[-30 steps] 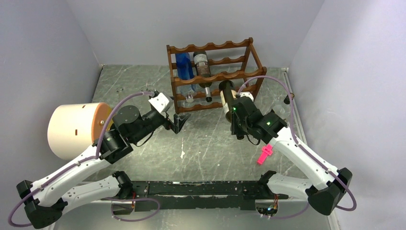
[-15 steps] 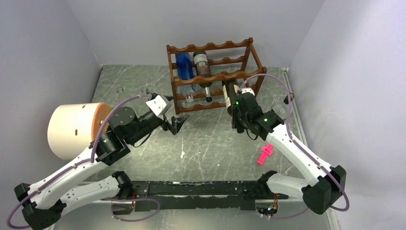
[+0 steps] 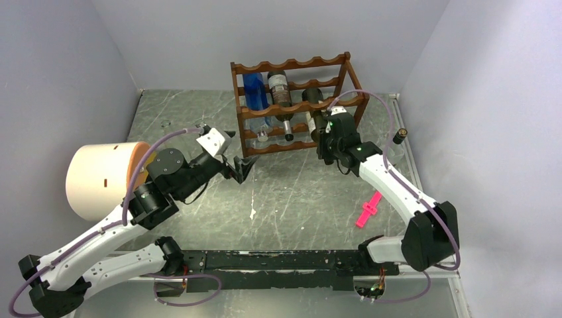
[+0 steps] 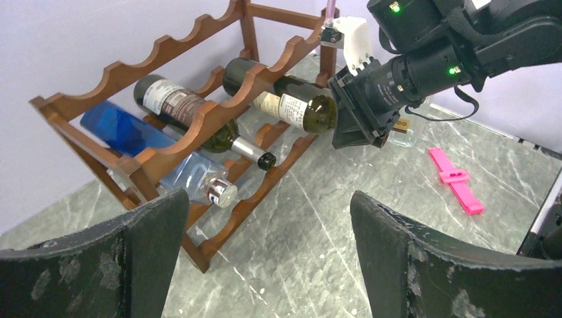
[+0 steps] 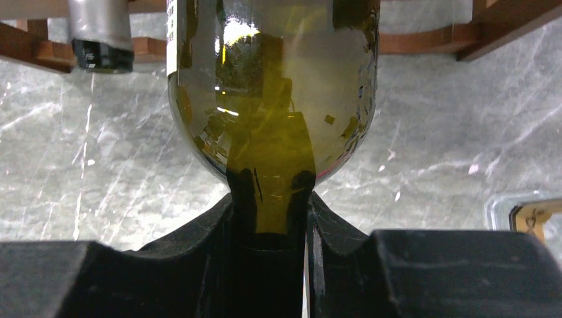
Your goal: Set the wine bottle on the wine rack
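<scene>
Since earlier frame, wine rack (image 3: 265,109) lower tier is reached: wine bottle (image 4: 281,101) is now laid in third scallop, beside dark bottle (image 3: 281,93). Neck is clamped by right gripper (image 5: 268,222). Left gripper (image 4: 265,218) is held wide apart, empty, near rack front.
</scene>
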Tool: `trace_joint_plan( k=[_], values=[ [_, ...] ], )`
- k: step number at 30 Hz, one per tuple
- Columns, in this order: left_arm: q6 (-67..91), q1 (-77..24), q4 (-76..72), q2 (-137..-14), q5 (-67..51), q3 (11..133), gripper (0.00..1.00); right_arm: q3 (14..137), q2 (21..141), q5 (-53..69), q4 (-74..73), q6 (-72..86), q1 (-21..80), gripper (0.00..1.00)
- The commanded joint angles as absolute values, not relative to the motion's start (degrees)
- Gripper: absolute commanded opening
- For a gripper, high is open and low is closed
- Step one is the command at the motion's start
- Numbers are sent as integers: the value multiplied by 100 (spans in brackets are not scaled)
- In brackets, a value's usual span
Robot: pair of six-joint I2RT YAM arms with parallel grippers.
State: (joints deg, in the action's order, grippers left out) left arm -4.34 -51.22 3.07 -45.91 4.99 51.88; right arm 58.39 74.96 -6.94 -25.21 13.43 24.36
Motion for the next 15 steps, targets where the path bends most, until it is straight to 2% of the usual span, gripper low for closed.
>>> trace_joint_plan(
  k=[1, 9, 15],
  values=[
    [135, -5151, 510, -4599, 1190, 5418, 95, 6207, 7633, -424, -1112, 934, 2259, 0],
    [146, -5146, 1394, -4797, 1028, 5932, 95, 6590, 8153, -285, -892, 688, 2145, 0],
    [134, -5150, 1334, -4813, 1087, 5842, 95, 6914, 8542, -567, -893, 643, 2145, 0]
  ],
)
